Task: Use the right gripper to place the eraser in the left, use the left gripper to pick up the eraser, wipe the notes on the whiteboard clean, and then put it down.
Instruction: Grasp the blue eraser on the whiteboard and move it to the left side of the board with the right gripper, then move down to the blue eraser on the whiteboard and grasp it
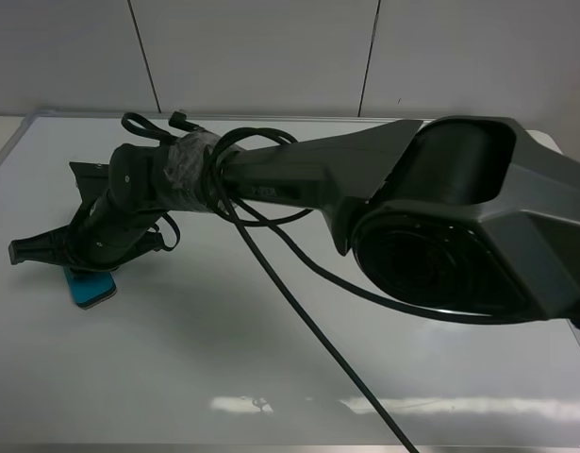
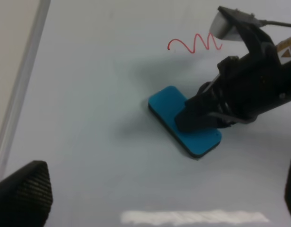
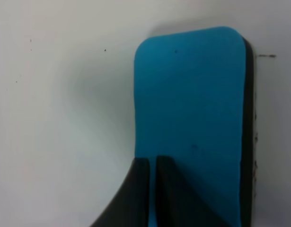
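Teal eraser (image 1: 90,289) lies flat on the whiteboard (image 1: 271,377), dark felt side down, in the left part of the board on its near half. One long edge shows the thin dark base in the right wrist view.

Right gripper (image 3: 152,161) is directly over the eraser's top face. Its jaws are nearly together, with only a thin slit of teal showing between them, and they are not around the eraser's sides. Can't tell if the tips press on the face or sit just above it. In the overhead view the claw hides the eraser's far end.

Right arm (image 1: 440,208), bulky and grey, reaches across from the right side over the middle of the board, with black cables (image 1: 308,321) looping under it.

Notes (image 2: 195,44): red wavy squiggle on the board, intact, near the eraser but clear of it.

Left gripper (image 2: 157,194) jaws are wide apart with nothing between them. Its fingertips (image 2: 22,196) are well apart from the eraser.

Silver frame (image 2: 20,94) runs along the board's left edge, with beige bench (image 2: 10,38) beyond it.
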`<state>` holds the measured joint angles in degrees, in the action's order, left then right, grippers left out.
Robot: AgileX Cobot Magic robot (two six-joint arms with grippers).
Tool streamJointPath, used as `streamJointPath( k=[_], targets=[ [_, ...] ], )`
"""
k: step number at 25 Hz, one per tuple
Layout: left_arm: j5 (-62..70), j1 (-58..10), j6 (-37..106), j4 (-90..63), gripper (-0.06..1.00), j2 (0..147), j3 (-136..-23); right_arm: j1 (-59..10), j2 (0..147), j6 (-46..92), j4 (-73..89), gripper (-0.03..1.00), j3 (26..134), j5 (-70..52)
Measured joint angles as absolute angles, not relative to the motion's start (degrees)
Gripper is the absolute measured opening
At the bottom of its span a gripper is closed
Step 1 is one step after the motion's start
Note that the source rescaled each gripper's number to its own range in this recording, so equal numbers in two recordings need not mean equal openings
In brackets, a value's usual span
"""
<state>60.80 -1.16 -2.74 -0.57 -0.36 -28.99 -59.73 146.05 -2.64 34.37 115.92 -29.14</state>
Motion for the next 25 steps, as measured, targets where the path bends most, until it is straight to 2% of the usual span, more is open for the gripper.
streamJointPath(
  k=[8, 20, 25],
  targets=[
    [60.8, -1.2, -2.8, -0.6, 1.0, -0.4, -29.0, -59.9, 145.0, -2.6, 32.4, 0.0, 115.7, -28.9],
    [60.8, -1.2, -2.7, -0.6, 1.0, -0.4, -29.0, -59.6, 130.7, -2.6, 8.6, 0.0, 114.8, -30.0],
    [60.8, -1.2, -2.7, -0.6, 1.0, -0.4, -29.0, -56.4, 124.8, -2.6, 5.0, 0.0, 108.4, -27.9]
  ],
)
